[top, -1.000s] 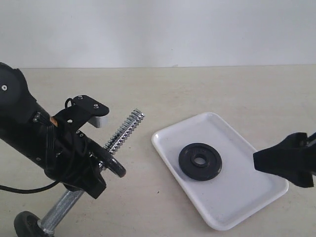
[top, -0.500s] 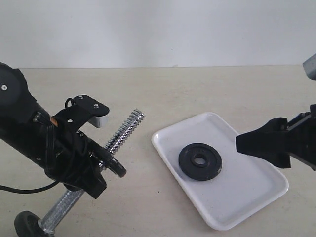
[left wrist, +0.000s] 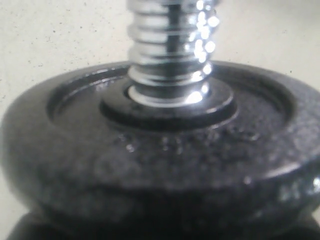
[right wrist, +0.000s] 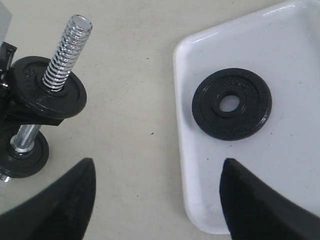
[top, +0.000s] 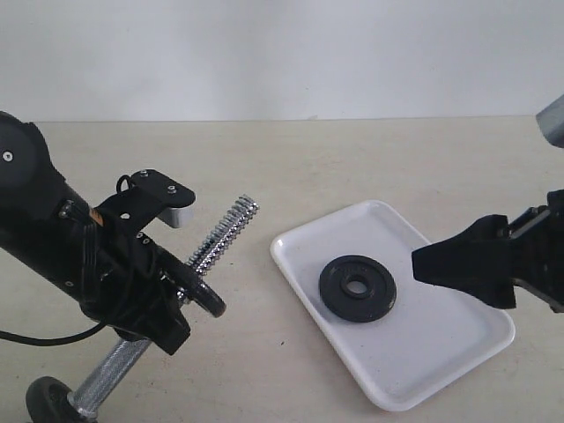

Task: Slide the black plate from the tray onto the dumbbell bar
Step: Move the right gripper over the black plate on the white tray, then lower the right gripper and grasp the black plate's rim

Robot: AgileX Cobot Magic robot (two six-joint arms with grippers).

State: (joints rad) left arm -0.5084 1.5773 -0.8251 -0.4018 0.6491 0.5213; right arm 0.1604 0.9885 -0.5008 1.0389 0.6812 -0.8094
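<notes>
From the exterior, the black plate [top: 357,287] lies flat in the tray [top: 441,348] while the left end effector [top: 172,304] clamps the tilted dumbbell bar [top: 225,231]; the left wrist shows a mounted disc [left wrist: 150,165] on its thread; the right wrist shows the right end effector [right wrist: 157,167] gaping open near the plate.

Soft, even, bright light fell on the pale beige table [top: 352,159], leaving only faint shadows. Glare sparkled on the chrome threaded dumbbell bar [left wrist: 170,50]; the black cast-iron disc [left wrist: 160,165] around it looked blurred at close range.
</notes>
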